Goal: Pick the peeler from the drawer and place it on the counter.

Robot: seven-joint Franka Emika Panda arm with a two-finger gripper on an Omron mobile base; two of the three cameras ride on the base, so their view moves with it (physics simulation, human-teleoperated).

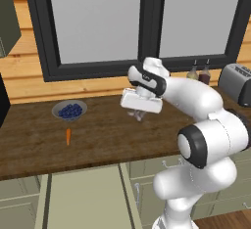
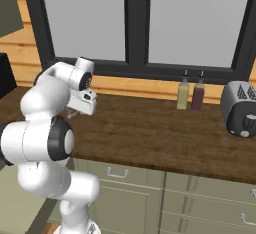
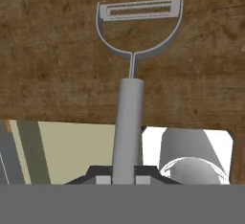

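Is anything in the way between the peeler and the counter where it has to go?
Nothing visible is. The end effector holds the peeler over bare counter. The carrot and the bowl sit well off to the side.

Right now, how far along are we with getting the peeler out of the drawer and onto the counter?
Done: the peeler is out of the open drawer, which sits below the worktop edge. In hand: the claw is shut on the peeler's handle, holding it above the dark wood counter, head pointing away from the hand. Left: lower it onto the counter and open the claw.
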